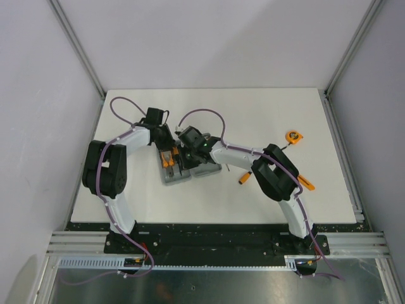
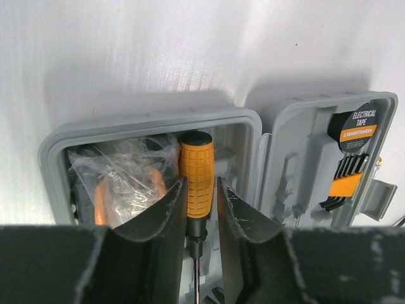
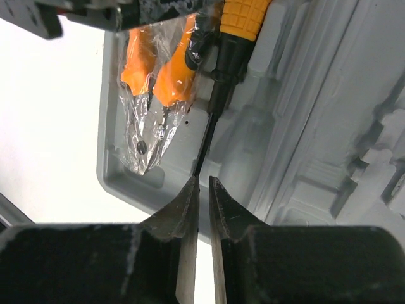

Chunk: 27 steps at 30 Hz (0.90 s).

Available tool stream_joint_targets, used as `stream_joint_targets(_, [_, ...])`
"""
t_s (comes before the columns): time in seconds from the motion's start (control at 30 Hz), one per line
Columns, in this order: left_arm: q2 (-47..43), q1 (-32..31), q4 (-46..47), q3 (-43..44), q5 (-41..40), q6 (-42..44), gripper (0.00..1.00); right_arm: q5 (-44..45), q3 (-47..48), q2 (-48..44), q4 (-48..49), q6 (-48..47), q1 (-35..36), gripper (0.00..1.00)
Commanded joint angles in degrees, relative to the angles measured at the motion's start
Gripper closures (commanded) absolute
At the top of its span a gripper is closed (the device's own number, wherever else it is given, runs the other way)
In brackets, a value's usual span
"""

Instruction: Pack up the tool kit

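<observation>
The case (image 1: 177, 178) lies open in the middle of the table (image 1: 266, 114). Both grippers are over it. The left gripper (image 2: 201, 185) is part open over the screwdriver's orange handle, one finger on each side. The screwdriver is in the left half of the case, just beside the pliers (image 2: 126, 187), which are in a clear bag. Its thin black rod points at the right gripper (image 3: 202, 180). That gripper's fingers are almost together and the rod's tip is right at them, but I cannot tell if they pinch it. The other half of the case holds a black tape roll (image 2: 355, 126) and some bent keys (image 2: 345, 177) in an orange clip. The tape measure (image 1: 293, 136) sits on the table, well apart, off to the right.
</observation>
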Motion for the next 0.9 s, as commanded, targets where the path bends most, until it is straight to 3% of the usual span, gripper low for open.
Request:
stream_joint_targets(0.0, [0.59,-0.52,-0.36,-0.30,-1.21,-0.44,0.71,0.32,2.96,1.34,-0.94,-1.05,0.41,0.86])
stream_joint_targets(0.37, [0.78,-0.51,-0.83,-0.25,-2.07,-0.22,0.72,0.19,4.31,2.65,-2.32,-1.87,1.29,0.84])
stream_joint_targets(0.87, [0.93,-0.47,-1.51,0.06,-3.17,-0.13,0.73,8.86,1.76,-2.88,0.27,-1.69,1.74,0.83])
